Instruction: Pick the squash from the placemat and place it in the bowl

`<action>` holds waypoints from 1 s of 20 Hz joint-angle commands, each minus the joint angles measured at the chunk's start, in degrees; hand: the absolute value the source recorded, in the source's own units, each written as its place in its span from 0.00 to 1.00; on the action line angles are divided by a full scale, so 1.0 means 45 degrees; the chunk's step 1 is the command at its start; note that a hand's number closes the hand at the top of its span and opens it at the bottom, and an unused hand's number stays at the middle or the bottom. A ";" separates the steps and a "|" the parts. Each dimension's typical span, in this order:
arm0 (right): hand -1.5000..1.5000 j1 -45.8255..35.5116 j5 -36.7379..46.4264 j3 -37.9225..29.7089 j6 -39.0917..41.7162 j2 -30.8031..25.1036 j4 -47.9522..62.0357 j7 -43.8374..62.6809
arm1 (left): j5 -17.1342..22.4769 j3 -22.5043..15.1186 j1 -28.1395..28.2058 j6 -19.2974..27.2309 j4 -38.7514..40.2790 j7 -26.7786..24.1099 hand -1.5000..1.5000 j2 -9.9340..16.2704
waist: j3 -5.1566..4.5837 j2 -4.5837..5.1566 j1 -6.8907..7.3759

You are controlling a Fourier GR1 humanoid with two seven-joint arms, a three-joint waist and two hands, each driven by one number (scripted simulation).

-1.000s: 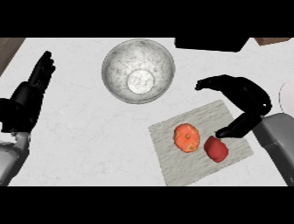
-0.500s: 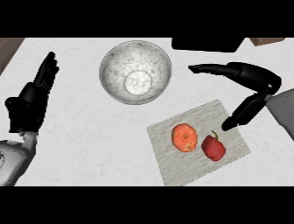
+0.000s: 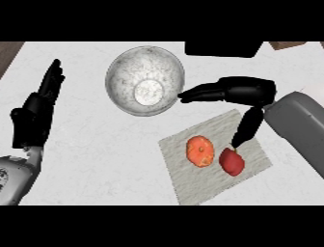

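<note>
The squash (image 3: 200, 151), an orange oval, lies on the grey placemat (image 3: 193, 181), long axis running near to far. A red fruit (image 3: 232, 161) sits just right of it. The counter (image 3: 101, 144) is white, with wood floor at the far left. The bowl (image 3: 145, 80) stands far of the placemat. The right hand (image 3: 239, 91) hovers with fingers released, thumb pointing down toward the red fruit. The left hand (image 3: 36, 113) rests open at the left.

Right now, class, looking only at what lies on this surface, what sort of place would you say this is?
Probably a kitchen counter: a pale worktop holds a metal bowl and a grey placemat with an orange squash and a red fruit on it.
</note>
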 commanded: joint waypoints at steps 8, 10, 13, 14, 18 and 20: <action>0.00 -0.0795 0.2704 0.2728 0.0213 0.0864 0.1371 -0.2166 | -0.0213 0.0363 0.0554 -0.0096 -0.0636 0.0416 0.50 -0.0009 | -0.0011 -0.0091 -0.0233; 0.00 -0.0612 0.3168 0.2977 0.0033 0.0367 0.1135 -0.2431 | -0.0284 0.0655 0.0444 -0.0143 -0.0125 -0.0051 0.50 -0.0133 | -0.0018 -0.0113 -0.0466; 0.00 -0.0518 0.4110 0.3418 -0.1084 0.1768 0.2295 -0.1419 | -0.0613 0.0433 0.0656 -0.0085 -0.0600 0.0556 0.50 -0.0236 | -0.0011 -0.0114 -0.0414; 0.00 -0.1000 0.4173 0.3366 -0.0813 0.2048 0.2926 -0.1470 | -0.0353 0.0783 0.0772 -0.0438 -0.0653 0.0265 0.50 0.0008 | -0.0015 -0.0103 -0.0347; 0.00 -0.0261 0.4757 0.3249 -0.1092 0.2514 0.2725 -0.1065 | -0.0487 0.1259 0.0224 -0.0658 0.0293 0.0049 0.50 -0.0356 | -0.0020 -0.0142 -0.0595; 0.00 -0.0435 0.4962 0.2990 -0.1018 0.2559 0.2934 -0.1497 | -0.0769 0.1381 -0.0268 -0.0647 0.0682 0.0095 0.50 -0.0488 | -0.0019 -0.0137 -0.0613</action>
